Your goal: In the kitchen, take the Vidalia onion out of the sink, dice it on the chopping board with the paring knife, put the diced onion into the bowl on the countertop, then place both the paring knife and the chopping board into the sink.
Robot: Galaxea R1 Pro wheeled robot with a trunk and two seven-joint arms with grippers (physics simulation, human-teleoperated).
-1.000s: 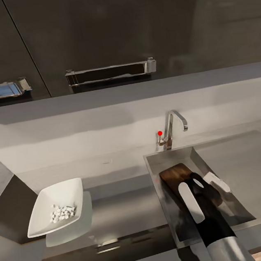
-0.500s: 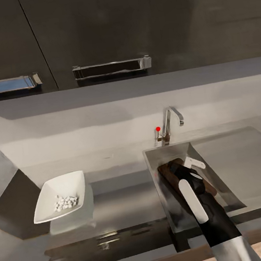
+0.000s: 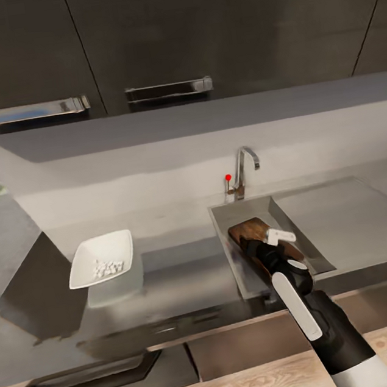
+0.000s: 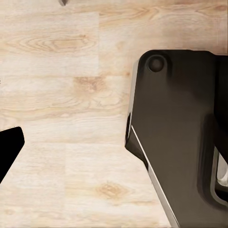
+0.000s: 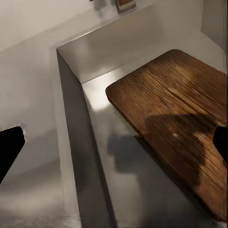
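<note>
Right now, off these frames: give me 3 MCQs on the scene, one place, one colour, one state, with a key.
1. Where is the chopping board?
A. On the worktop beside the bowl
B. In the sink basin
C. On the floor

2. What colour is the tip of the tap lever?
A. Red
B. Blue
C. Green

3. What is in the bowl?
A. Nothing
B. A whole onion
C. Small white diced pieces

Key:
1 B: head and right wrist views show the brown board lying inside the sink, its far end against the steel wall.
2 A: a red dot sits beside the chrome tap.
3 C: a little heap of white cubes lies in the white bowl on the worktop.
</note>
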